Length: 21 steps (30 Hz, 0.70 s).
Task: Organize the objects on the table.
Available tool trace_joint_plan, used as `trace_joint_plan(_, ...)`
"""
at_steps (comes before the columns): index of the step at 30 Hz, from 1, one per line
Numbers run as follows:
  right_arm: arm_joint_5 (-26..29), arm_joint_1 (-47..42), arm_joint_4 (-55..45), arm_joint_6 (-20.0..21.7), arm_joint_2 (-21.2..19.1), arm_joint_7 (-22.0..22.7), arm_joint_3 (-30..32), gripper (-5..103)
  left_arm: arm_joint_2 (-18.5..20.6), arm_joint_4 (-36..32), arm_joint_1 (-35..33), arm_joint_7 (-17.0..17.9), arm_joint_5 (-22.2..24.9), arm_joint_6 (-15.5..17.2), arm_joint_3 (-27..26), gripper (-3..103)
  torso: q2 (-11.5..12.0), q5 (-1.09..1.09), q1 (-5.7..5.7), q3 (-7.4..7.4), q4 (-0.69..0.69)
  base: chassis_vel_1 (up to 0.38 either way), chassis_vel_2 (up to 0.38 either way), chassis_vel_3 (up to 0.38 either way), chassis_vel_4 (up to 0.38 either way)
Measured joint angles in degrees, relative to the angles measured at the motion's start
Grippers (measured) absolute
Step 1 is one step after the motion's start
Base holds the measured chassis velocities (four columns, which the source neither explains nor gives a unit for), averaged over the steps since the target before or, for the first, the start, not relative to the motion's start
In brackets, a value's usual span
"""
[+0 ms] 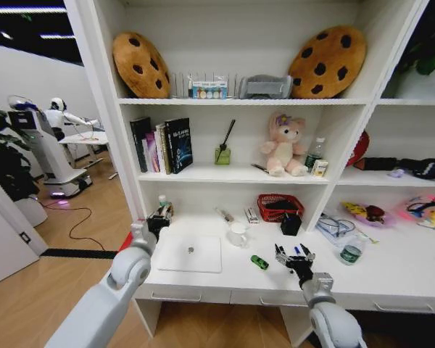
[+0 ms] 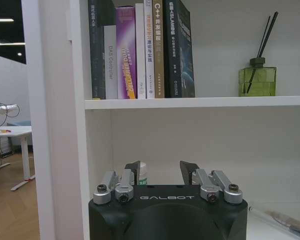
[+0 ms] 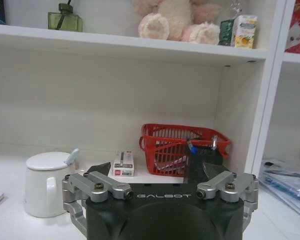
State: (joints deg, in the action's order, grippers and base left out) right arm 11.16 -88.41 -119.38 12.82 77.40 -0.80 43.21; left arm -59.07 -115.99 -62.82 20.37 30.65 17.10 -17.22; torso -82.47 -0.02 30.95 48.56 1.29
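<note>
My right hand (image 1: 293, 255): open, empty, above the front of the desk (image 1: 391, 279).
My left hand (image 1: 159, 218): half open, empty, at the desk's left end.
Green item (image 1: 259, 262): lies loose, just left of my right hand.
Laptop (image 1: 189, 253): closed, flat, beside my left hand.
Pen (image 1: 224, 214): on the desk, by my right hand's fingers.
Progress: I judge it barely begun; all is left.

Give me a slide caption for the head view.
Both grippers, left and right, hover open over the white desk.
</note>
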Motion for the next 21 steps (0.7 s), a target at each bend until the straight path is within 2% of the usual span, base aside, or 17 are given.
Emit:
trace_joint_plan(1,0.3,-1.2,-1.1,0.0,0.1,0.1,0.9,100,0.1,0.6,-0.5,-1.6,0.3,-0.7,-1.3,52,0.0,-0.01,0.00,0.00,0.08,0.000,0.000,0.000,0.000)
trace_joint_plan(2,0.6,-1.8,-2.0,0.0,0.0,0.2,1.3,100,0.4,1.0,-1.1,-3.9,0.7,-1.5,-2.9,57,0.0,0.01,0.00,0.00,0.09,0.000,0.000,0.000,0.000)
trace_joint_plan(3,0.6,-1.8,-2.0,0.0,0.0,0.2,1.3,100,0.4,1.0,-1.1,-3.9,0.7,-1.5,-2.9,57,0.0,0.01,0.00,0.00,0.09,0.000,0.000,0.000,0.000)
trace_joint_plan(4,0.9,-2.0,-2.6,0.0,0.0,0.4,1.6,100,0.7,1.2,-1.8,-6.2,0.9,-2.1,-4.1,57,0.0,0.01,0.00,0.00,0.07,0.000,0.000,0.000,0.000)
trace_joint_plan(6,1.5,-2.4,-4.0,0.4,-0.2,1.1,1.7,100,2.1,0.4,-4.6,-11.4,2.4,-3.0,-7.0,68,0.0,0.01,0.01,0.00,0.03,0.000,0.000,0.000,0.000)
trace_joint_plan(7,1.5,-2.4,-4.0,0.4,-0.2,1.1,1.7,100,2.1,0.4,-4.6,-11.4,2.4,-3.0,-7.0,68,0.0,0.01,0.01,0.00,0.03,0.000,0.000,0.000,0.000)
trace_joint_plan(9,2.0,-3.1,-5.1,0.7,-0.5,1.4,1.8,100,2.7,-1.1,-9.2,-15.3,3.5,-3.7,-10.5,79,0.0,0.01,0.01,0.00,0.03,0.000,0.000,0.000,0.000)
trace_joint_plan(10,2.0,-3.1,-5.1,0.7,-0.5,1.4,1.8,100,2.7,-1.1,-9.2,-15.3,3.5,-3.7,-10.5,79,0.0,0.01,0.01,0.00,0.03,0.000,0.000,0.000,0.000)
trace_joint_plan(12,2.7,-3.8,-6.5,1.3,-1.0,1.6,2.2,100,2.7,-2.4,-15.0,-17.3,3.7,-4.8,-15.5,89,0.0,0.00,0.00,0.00,0.03,0.000,0.000,0.000,0.000)
trace_joint_plan(13,2.7,-3.8,-6.5,1.3,-1.0,1.6,2.2,100,2.7,-2.4,-15.0,-17.3,3.7,-4.8,-15.5,89,0.0,0.00,0.00,0.00,0.03,0.000,0.000,0.000,0.000)
trace_joint_plan(15,3.5,-4.2,-7.5,1.8,-1.5,2.0,2.4,100,2.1,-4.5,-20.0,-17.5,4.2,-5.1,-20.2,98,0.0,0.01,0.00,-0.01,0.02,0.000,0.000,0.000,0.000)
trace_joint_plan(21,4.2,-5.9,-9.8,2.5,-1.6,2.5,2.9,100,-0.1,-9.2,-26.4,-17.7,4.1,-5.9,-26.3,100,0.0,0.01,0.00,-0.01,0.04,0.000,0.000,0.000,0.000)
